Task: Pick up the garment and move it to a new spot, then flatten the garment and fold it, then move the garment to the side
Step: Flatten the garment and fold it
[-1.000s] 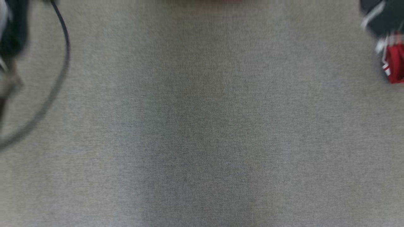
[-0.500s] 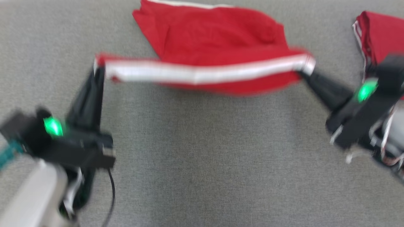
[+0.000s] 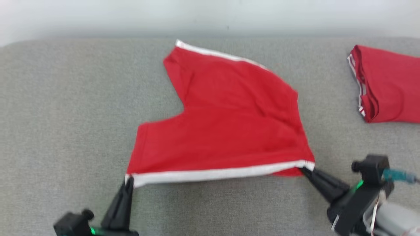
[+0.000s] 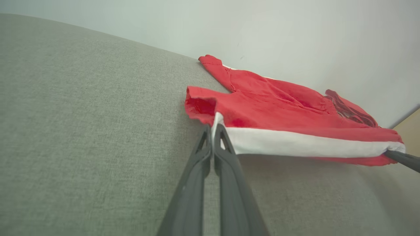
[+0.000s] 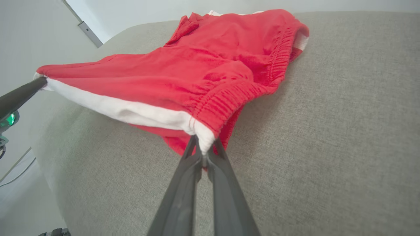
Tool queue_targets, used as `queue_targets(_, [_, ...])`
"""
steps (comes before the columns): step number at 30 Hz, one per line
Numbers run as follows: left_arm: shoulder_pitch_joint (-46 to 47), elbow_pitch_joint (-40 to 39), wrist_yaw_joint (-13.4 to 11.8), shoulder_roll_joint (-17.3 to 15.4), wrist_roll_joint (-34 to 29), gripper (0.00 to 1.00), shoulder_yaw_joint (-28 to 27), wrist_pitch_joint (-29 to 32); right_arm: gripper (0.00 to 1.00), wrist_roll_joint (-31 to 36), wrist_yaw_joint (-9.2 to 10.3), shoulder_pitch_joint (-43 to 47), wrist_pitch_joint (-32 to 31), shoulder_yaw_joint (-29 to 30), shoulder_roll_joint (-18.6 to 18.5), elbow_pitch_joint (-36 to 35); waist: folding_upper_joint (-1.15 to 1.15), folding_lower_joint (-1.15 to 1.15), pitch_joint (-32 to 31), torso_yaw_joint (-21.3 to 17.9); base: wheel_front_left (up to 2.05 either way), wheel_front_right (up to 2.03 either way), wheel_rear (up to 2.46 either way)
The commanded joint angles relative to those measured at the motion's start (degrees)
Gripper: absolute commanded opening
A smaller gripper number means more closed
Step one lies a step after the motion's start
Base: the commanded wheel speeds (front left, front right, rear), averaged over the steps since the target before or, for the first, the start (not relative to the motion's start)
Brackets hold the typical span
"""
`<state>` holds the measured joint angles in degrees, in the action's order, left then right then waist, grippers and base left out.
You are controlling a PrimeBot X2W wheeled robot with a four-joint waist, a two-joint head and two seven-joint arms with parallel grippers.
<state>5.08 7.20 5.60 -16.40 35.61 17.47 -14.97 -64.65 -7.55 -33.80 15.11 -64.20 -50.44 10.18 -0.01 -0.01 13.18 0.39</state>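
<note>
Folded red cloth (image 3: pixel 390 85) sits far R on grey desk (image 3: pixel 65 114), well apart from red shorts (image 3: pixel 226 131) mid-desk, near white hem pinched at opposite corners by L claw (image 3: pixel 129 180) & R claw (image 3: pixel 304 169), both clamped tight, fingers reaching fwd.

— Where does the garment (image 3: pixel 223 131) lie?
— Mid-worktop (image 3: pixel 65 114). The left tool (image 3: pixel 129 180) pinches its near left corner and the right tool (image 3: pixel 304 169) its near right corner, with the hem stretched between them.
— Anything else?
— A folded cloth (image 3: pixel 390 85) at the far right, well apart. The wall (image 3: pixel 210 16) stands behind the worktop.
</note>
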Motion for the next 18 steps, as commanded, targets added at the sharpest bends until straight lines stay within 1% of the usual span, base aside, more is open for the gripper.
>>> queue_targets(1, [-1.86, 0.24, 0.45, 0.89, -1.02, 0.00, -0.78, -0.21, 0.00, 0.22, 0.16, 2.75, 0.08, 1.74, 1.03, -0.05, 0.01, 0.01, -2.06, 0.53, 0.00, 0.00, 0.00])
queue_targets(6, [-7.64, 0.75, 1.32, 3.62, -4.02, 0.00, -2.96, -0.21, 0.00, 2.65, 0.16, 12.71, 0.07, 5.49, 3.87, -1.41, 0.01, 0.01, -4.48, 0.99, 0.00, 0.00, 0.00])
queue_targets(11, [-11.93, 1.74, 1.50, 4.84, -6.54, 0.00, -6.45, -0.21, 0.00, 5.13, 0.16, 21.20, 0.08, 7.14, 5.79, -3.47, 0.01, 0.01, -6.40, 1.41, 0.00, 0.00, 0.00])
queue_targets(14, [-13.85, 1.79, 1.77, 4.53, -7.10, 0.00, -7.82, -0.21, 0.00, 6.29, 0.16, 25.22, 0.08, 7.17, 6.38, -4.91, 0.01, 0.01, -7.20, 1.47, 0.00, 0.00, 0.00])
queue_targets(18, [-14.80, 1.16, 1.89, 4.21, -7.60, 0.00, -9.12, -0.21, 0.00, 7.29, 0.16, 27.83, 0.08, 8.21, 7.06, -6.68, 0.01, 0.01, -7.51, 1.01, 0.00, 0.00, 0.00])
